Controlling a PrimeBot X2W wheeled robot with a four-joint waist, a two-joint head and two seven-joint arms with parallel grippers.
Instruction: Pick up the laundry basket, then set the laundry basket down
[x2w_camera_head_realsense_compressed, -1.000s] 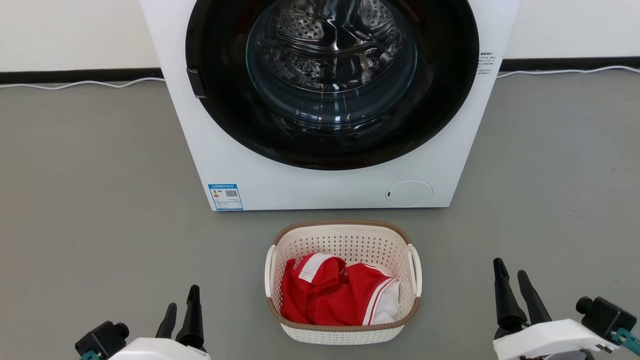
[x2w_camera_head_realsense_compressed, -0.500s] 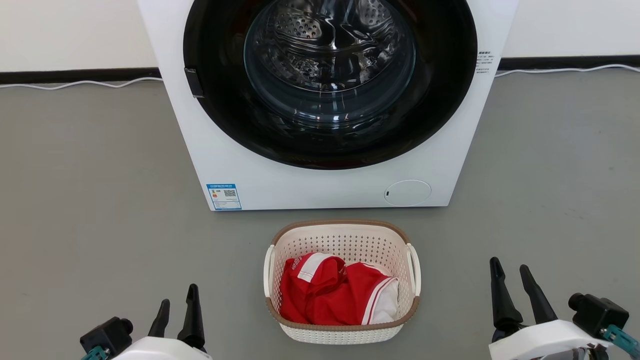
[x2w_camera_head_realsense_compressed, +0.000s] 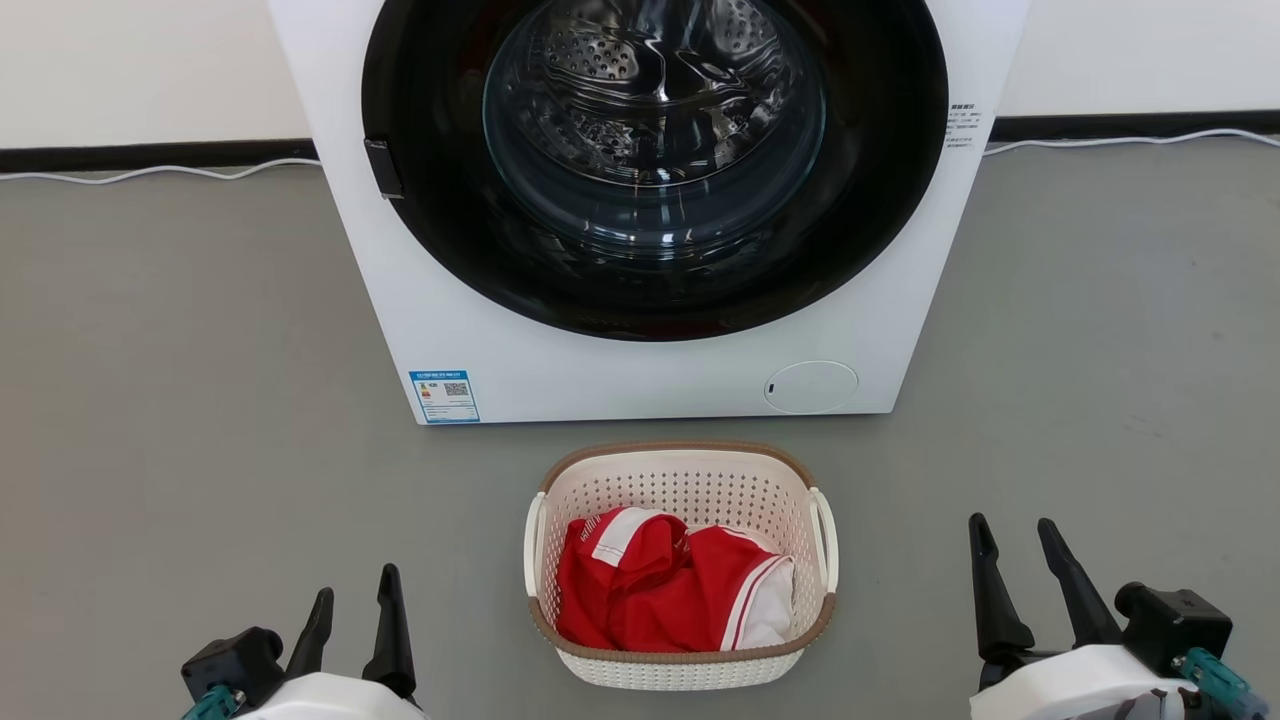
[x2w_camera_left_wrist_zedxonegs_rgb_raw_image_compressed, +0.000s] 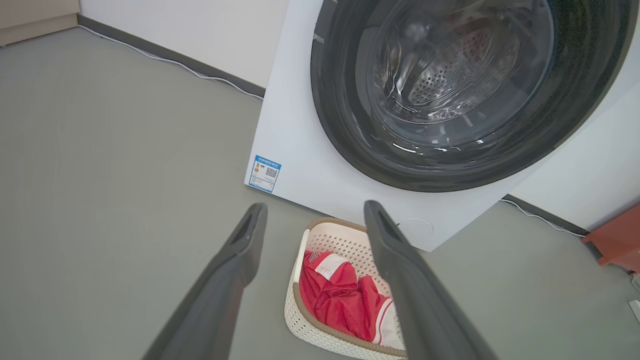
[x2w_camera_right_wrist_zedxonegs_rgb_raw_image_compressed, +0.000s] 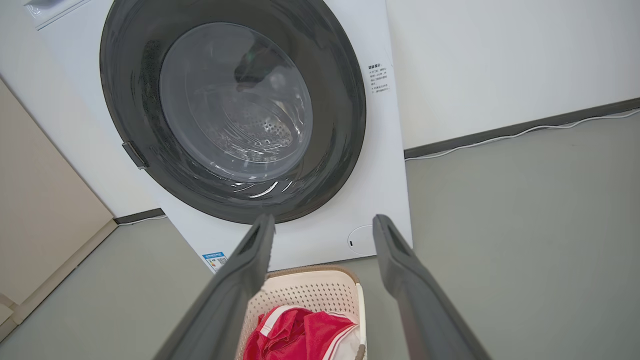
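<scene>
Cream-white perforated plastic, the laundry basket (x2w_camera_head_realsense_compressed: 680, 488) sits on the grey floor (x2w_camera_head_realsense_compressed: 200, 350) just before the washer (x2w_camera_head_realsense_compressed: 560, 370) (red garment (x2w_camera_head_realsense_compressed: 650, 590) inside). The left gripper (x2w_camera_head_realsense_compressed: 355, 582) and right gripper (x2w_camera_head_realsense_compressed: 1010, 523) flank it, jaws spread, empty.

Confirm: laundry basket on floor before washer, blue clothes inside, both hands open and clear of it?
The clothes are red and white, not blue; head view shows it. Rest holds: laundry basket on floor before washer, left hand and right hand open, clear of it.
</scene>
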